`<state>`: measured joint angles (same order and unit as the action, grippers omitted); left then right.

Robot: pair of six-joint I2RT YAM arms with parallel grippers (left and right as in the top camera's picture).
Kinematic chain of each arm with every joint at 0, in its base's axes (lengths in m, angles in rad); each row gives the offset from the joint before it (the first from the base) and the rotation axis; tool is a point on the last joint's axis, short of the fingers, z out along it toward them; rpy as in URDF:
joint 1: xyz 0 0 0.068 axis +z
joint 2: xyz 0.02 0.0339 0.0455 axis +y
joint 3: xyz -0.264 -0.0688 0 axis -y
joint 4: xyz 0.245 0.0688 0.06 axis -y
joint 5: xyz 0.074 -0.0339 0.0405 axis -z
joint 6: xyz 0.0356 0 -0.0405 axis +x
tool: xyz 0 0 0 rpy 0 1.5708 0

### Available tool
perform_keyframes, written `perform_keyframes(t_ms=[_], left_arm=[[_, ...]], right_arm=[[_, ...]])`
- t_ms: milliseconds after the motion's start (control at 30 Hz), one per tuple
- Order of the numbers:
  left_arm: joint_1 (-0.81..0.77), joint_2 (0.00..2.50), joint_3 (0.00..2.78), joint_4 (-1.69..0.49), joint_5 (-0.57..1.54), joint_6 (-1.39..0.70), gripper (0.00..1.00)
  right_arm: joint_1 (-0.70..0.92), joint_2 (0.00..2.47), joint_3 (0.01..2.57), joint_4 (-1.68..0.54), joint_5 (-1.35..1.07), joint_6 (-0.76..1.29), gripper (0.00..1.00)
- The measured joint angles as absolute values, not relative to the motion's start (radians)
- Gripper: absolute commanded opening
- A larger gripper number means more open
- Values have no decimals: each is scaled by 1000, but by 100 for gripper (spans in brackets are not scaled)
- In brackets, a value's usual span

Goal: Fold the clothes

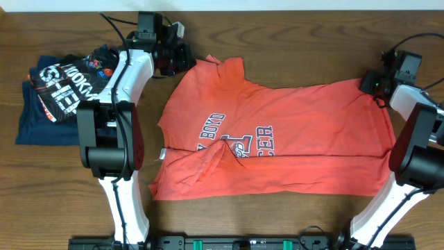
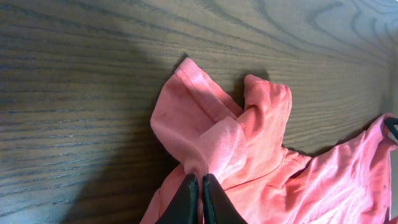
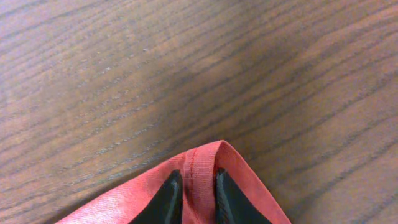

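The coral-red shirt (image 1: 277, 139) lies spread across the middle of the table, chest lettering up, with a rumpled fold at its lower left. My left gripper (image 1: 182, 61) is at the shirt's upper left and is shut on the bunched sleeve fabric (image 2: 211, 134); its black fingers (image 2: 200, 185) pinch a fold. My right gripper (image 1: 371, 85) is at the shirt's upper right corner and is closing on the hem edge (image 3: 200, 163), which wraps over its fingertips (image 3: 198, 186).
A pile of navy and black garments with white lettering (image 1: 59, 97) lies at the far left of the wooden table (image 1: 291, 42). Both arm bases stand at the front edge, left (image 1: 111, 146) and right (image 1: 416, 153).
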<state>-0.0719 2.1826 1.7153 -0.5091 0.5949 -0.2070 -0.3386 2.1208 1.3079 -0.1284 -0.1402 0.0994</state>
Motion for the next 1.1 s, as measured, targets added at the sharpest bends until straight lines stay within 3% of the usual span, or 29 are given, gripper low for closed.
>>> perform_keyframes(t_ms=[100, 400, 1100], left_arm=[[-72, 2183, 1715, -509, 595, -207, 6], [-72, 2183, 1715, -515, 595, -207, 6], [-53, 2120, 1715, -640, 568, -207, 6]], right_arm=[[-339, 2126, 1309, -134, -136, 95, 1], [-342, 2124, 1314, -150, -133, 103, 1], [-477, 1898, 1314, -469, -188, 110, 1]])
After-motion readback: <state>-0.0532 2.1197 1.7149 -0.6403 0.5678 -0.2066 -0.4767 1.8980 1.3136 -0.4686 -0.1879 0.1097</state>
